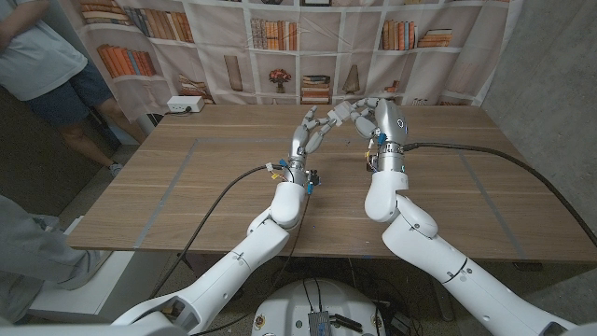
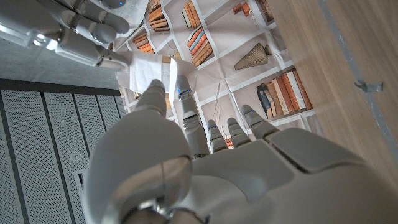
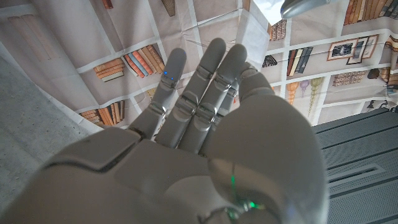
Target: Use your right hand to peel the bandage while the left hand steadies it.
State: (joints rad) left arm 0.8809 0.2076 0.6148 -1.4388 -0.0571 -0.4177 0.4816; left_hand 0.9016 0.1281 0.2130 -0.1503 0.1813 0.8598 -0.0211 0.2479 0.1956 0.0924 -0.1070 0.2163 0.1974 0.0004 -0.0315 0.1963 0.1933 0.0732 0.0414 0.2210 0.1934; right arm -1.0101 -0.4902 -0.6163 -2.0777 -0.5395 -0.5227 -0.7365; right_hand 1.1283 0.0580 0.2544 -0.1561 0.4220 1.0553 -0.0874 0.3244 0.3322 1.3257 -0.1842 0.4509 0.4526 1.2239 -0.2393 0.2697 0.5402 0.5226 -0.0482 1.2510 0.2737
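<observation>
One bandage [image 2: 149, 71] up there, pinched between two hands. One table [image 1: 215, 187], one white box [image 1: 184, 105] at its back edge.

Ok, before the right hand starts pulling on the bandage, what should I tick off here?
1. Left hand holds the bandage: ok, pinched at the fingertips.
2. Right hand on the bandage: ok, fingers touch it.
3. Firm right-hand pinch on a peel tab: cannot tell.
4. Both hands raised over the table: ok.
5. Peel begun: cannot tell.
6. Person away from the hands: ok.
</observation>
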